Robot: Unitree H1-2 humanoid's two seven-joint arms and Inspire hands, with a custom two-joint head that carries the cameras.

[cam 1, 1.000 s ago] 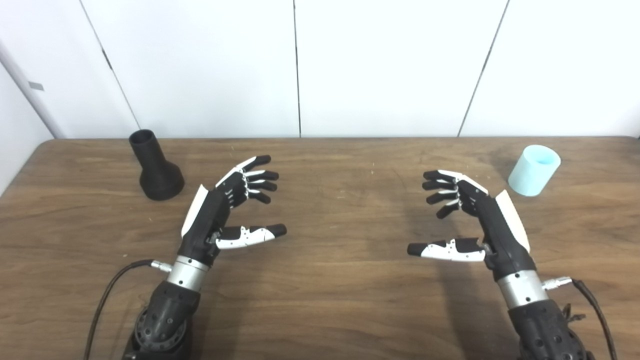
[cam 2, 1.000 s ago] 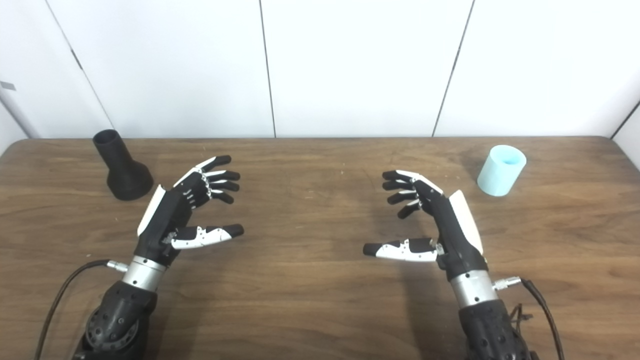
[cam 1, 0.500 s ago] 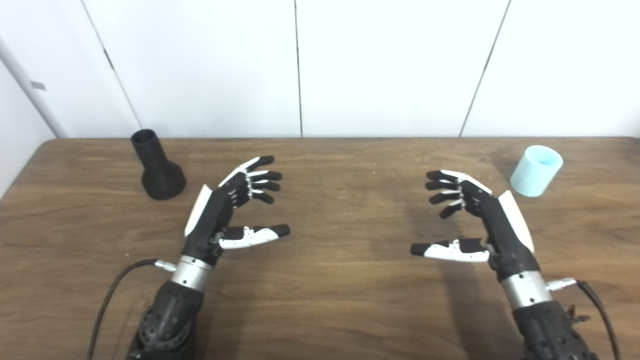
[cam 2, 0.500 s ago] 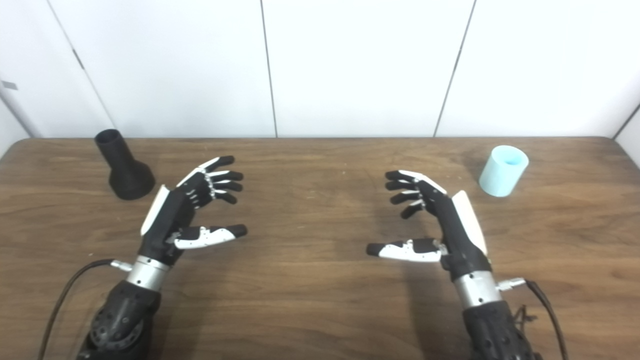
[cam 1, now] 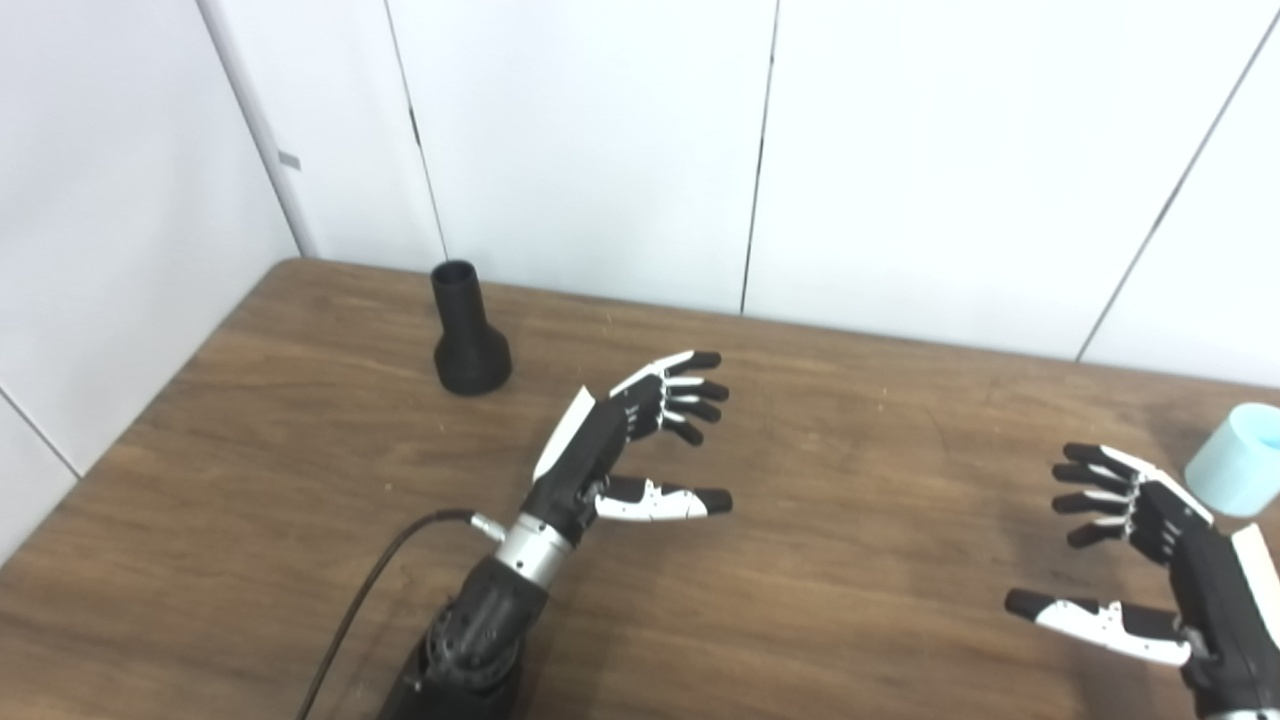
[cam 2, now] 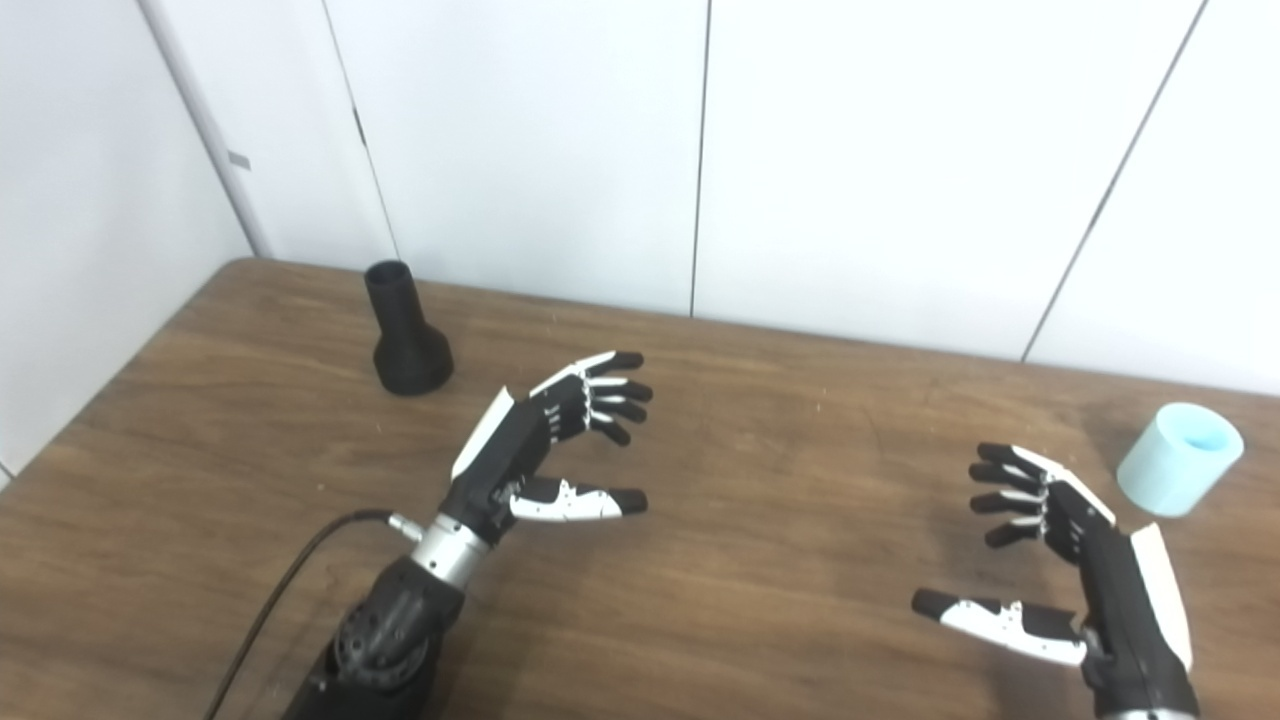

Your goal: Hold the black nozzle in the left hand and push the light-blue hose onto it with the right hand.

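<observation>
1. Right eye view: brown wooden table [cam 2: 760, 560] under both arms, backed by white wall panels [cam 2: 880, 170].
2. Black nozzle [cam 2: 405, 335] upright near the far left corner of the table, wide flared base down, narrow open mouth up.
3. Nozzle well apart from the left hand [cam 2: 545, 450], beyond it and to its left, touched by nothing.
4. Left hand raised over the middle of the table, palm turned toward the right hand, empty.
5. Left fingers [cam 2: 610, 392] stretched forward and slightly fanned, thumb [cam 2: 580, 500] held out below them, a clear gap between thumb and fingers.
6. Black cable [cam 2: 290, 580] running from the left wrist toward the near edge of the table.
7. Light-blue hose [cam 2: 1180, 458], a short upright cylinder with an open top, near the far right part of the table; cut by the picture's right edge in the left eye view [cam 1: 1240, 460].
8. Hose just beyond the right hand [cam 2: 1090, 570] and to its right, apart from it, not held.
9. Right hand low at the right of the picture, palm facing the left hand, empty.
10. Right fingers [cam 2: 1010, 490] curled loosely and separated, thumb [cam 2: 990, 615] pointing left beneath them, wide gap between.
11. Hands well apart from each other, bare tabletop between them.
</observation>
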